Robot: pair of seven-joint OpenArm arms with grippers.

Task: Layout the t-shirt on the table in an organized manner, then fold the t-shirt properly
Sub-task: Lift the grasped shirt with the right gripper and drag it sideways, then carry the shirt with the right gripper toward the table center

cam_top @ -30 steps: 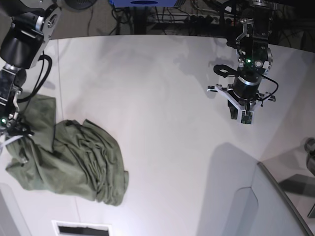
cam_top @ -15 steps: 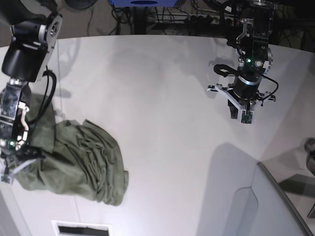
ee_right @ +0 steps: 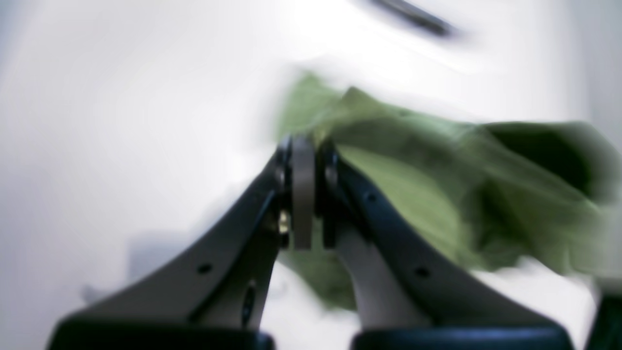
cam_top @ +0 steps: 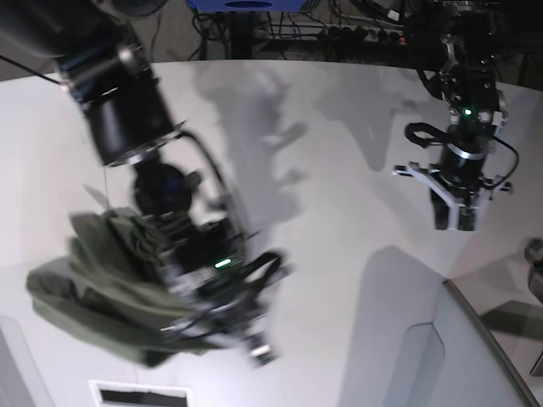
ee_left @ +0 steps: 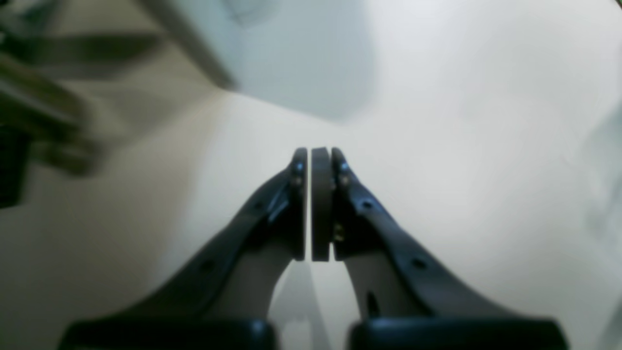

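The olive-green t-shirt (cam_top: 102, 288) lies bunched and blurred at the left of the white table (cam_top: 297, 170). My right gripper (cam_top: 244, 329) sits low at the shirt's right edge, motion-blurred. In the right wrist view this gripper (ee_right: 303, 141) is shut, and the t-shirt (ee_right: 437, 194) fabric meets its tips and trails off to the right behind one finger. Far from the shirt, at the right side of the table, my left gripper (cam_top: 454, 216) hangs shut. The left wrist view shows its pads pressed together on nothing (ee_left: 318, 155), above bare table (ee_left: 461, 146).
A grey-white raised panel with a dark rim (cam_top: 475, 356) fills the lower right corner. A dark slot (cam_top: 140, 394) sits at the bottom edge. Cables and equipment (cam_top: 254, 25) lie beyond the table's curved far edge.
My right arm has swung from the table's left edge toward the lower middle, and the shirt has shifted and stretched with it. The left arm has moved a little right and up.
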